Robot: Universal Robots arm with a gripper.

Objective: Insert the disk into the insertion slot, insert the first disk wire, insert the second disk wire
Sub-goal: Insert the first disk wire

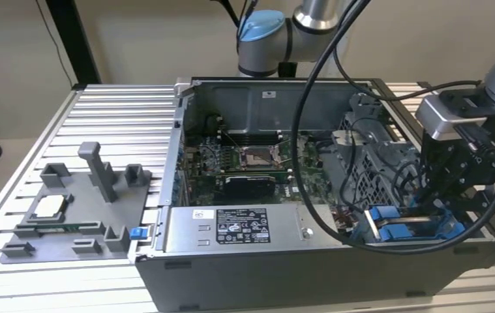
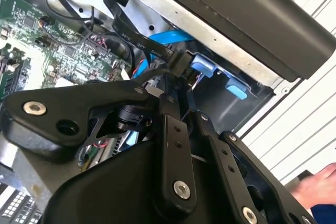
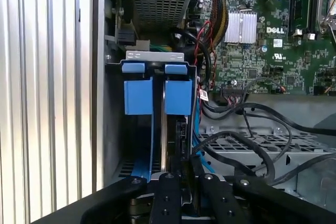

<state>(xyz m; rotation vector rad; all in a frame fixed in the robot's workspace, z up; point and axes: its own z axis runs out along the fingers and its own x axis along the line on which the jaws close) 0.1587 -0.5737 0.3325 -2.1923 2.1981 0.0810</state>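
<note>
The widest risk lies with the large open grey metal computer case (image 1: pixel 317 274) standing on the ribbed aluminium counter (image 1: pixel 117 111). The arm's own thick black looping cable (image 1: pixel 302 130) hangs across the opening, so it could probably snag on a case wall or drag over the green motherboard (image 1: pixel 247 163). Smaller in scale, thin loose black wires (image 3: pixel 247 109) lie over the grey perforated cage (image 3: pixel 315 145) beside the bay and might catch on the black two-fingered hand (image 2: pixel 177 85). Smallest, and likeliest to go wrong, is the small black flat-cable plug (image 2: pixel 179 62). The hand's fingers are drawn together and seem clamped on it, and a plug held slightly tilted could jam at its socket or bend contacts. A person's fingers (image 2: pixel 317 182) also show close to the counter's slats, near enough to be struck.

In the exterior view, the case holds the motherboard at its middle and the grey labelled power-supply box (image 1: pixel 229 228) at six o'clock. The insertion slot, a rectangular grey metal bay (image 3: pixel 155 56), sits at four o'clock, where the hand reaches in. That slot appears to hold the disk, judged by its bright blue plastic frame (image 3: pixel 137 97). Its silver face cannot be made out. At nine o'clock a grey plastic fixture tray (image 1: pixel 64 225) carries a small pale square part (image 1: pixel 49 205).
</note>
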